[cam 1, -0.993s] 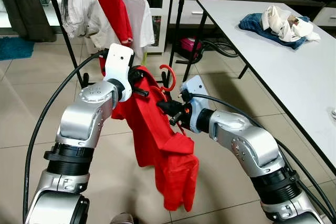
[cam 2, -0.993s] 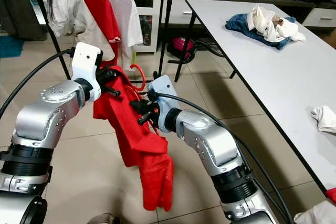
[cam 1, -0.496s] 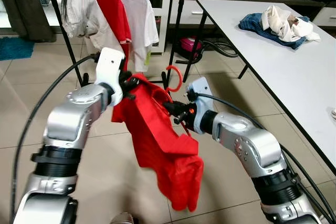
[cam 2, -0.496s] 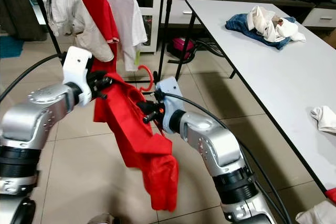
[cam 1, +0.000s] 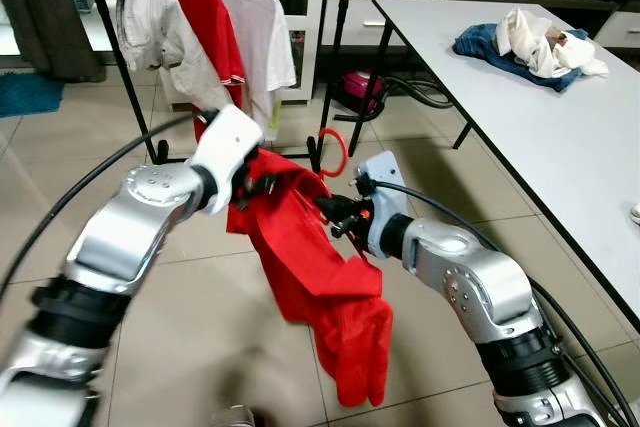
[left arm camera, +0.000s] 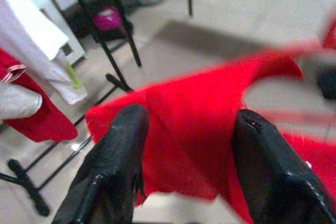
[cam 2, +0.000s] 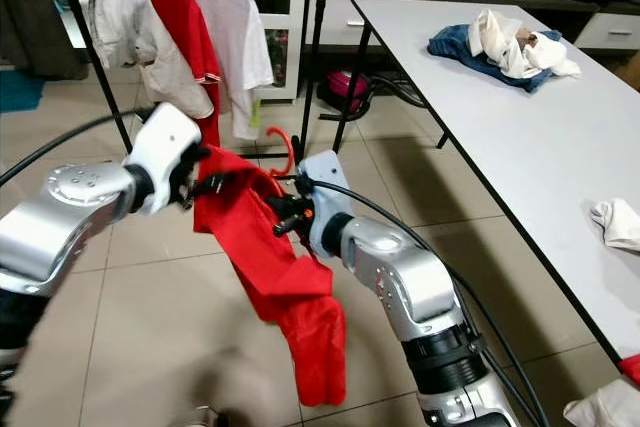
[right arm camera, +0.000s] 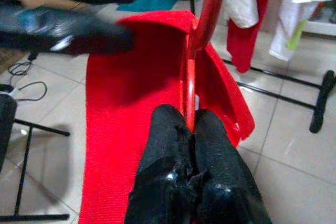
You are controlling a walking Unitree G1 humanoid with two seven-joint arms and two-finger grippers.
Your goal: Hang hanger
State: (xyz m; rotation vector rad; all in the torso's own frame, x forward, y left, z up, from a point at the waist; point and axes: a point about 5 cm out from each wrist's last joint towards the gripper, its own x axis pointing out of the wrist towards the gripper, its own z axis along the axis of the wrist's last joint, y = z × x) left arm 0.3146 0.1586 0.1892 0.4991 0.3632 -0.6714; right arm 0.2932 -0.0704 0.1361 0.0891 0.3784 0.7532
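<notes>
right claw (right arm camera: 190, 129) pinching hanger (right arm camera: 202, 30), rack (cam 1: 340, 57) near

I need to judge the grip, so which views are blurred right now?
Left and right eye views: left arm smeared, table and rack clothes sharp. Left wrist view: shirt soft, far edge streaked. Right wrist view: fingers shut on hanger sharp; left gripper blurred.

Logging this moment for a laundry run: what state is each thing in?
red hanger: off the rack, gripped by right gripper
red shirt: draped on hanger, hanging loose
left gripper: open around shirt's edge
clothes rack: holding hung garments
clothes pile: heaped on table
</notes>
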